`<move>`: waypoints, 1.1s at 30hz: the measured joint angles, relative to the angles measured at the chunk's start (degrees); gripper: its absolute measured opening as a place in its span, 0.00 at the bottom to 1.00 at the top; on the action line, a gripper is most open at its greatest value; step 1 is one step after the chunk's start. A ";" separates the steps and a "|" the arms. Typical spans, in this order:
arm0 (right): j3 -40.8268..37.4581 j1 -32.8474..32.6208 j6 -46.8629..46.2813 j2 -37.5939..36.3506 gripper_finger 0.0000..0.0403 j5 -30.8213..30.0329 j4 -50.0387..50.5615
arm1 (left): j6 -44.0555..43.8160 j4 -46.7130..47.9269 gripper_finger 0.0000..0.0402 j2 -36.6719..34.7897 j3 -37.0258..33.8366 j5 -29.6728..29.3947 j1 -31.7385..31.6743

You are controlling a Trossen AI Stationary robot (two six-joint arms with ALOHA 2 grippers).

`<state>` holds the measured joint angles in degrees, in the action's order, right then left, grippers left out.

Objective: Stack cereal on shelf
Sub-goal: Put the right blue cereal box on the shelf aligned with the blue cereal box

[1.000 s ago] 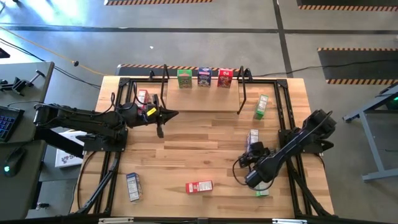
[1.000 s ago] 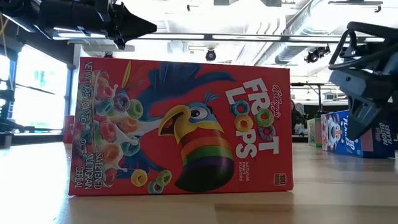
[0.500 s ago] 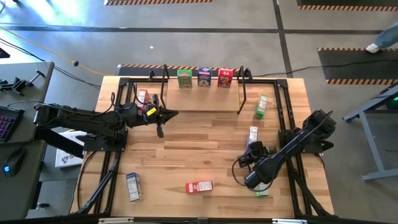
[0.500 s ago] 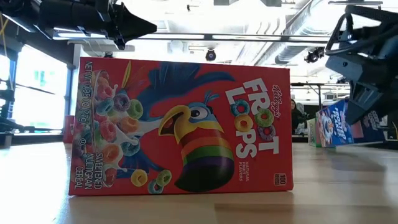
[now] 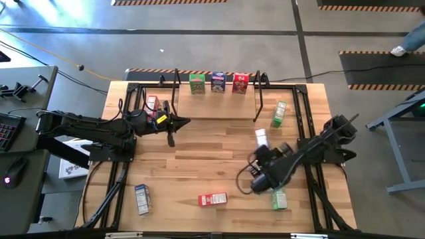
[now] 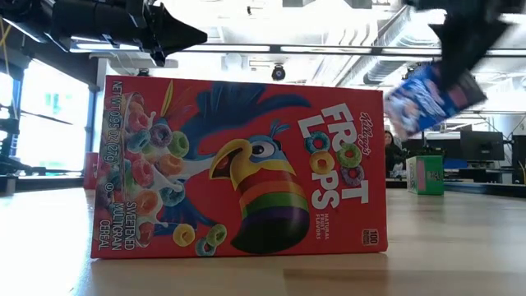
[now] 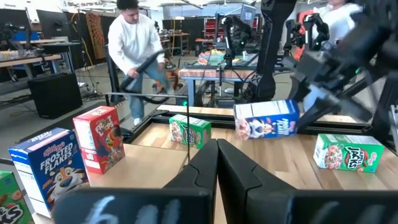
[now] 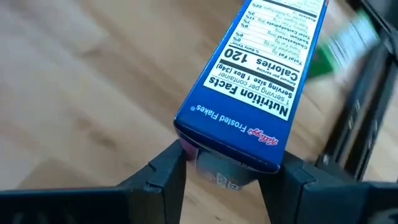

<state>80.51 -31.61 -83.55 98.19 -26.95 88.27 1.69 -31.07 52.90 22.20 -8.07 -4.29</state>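
Cereal boxes are spread over the bench (image 5: 199, 159). They are small cardboard boxes with bright colors and white printed panels. The right gripper (image 8: 227, 168) has its two fingers squeezed on the end of a blue Frosted Flakes box (image 8: 261, 81). Its side panel says "Nutrition Facts" and "Calories 120". The box is tilted and up off the bench, as the low view shows (image 6: 431, 94). From above, it is near the middle right of the bench (image 5: 261, 137).

A green box (image 5: 196, 83), a blue box (image 5: 218, 82) and a red box (image 5: 240, 82) stand in a row on the shelf (image 5: 216, 105) at the far edge. A red Froot Loops box (image 6: 238, 168) lies on its side at the near edge. Another green box (image 5: 279, 113) stands just beside the shelf's right end.

The left gripper (image 5: 170, 139) is shut tight and holds nothing. It hangs over the bench near the shelf's left end.
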 joint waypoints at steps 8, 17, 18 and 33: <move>11.03 15.41 43.47 -0.04 0.37 21.14 -10.17 | -0.13 0.00 0.00 0.00 0.00 0.01 0.00; 5.01 29.77 59.02 -0.02 0.37 43.28 -12.46 | -0.17 0.02 0.00 0.00 0.00 0.01 0.00; 4.12 30.47 59.76 -0.01 0.37 44.33 -12.78 | -0.20 0.02 0.00 0.00 0.00 0.01 0.00; -0.57 31.97 64.14 0.00 0.58 39.64 -17.16 | -1.68 0.20 0.00 0.00 0.01 0.01 0.00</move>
<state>79.94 0.36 -19.41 98.19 12.69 71.11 0.01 -30.87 52.90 22.20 -8.05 -4.29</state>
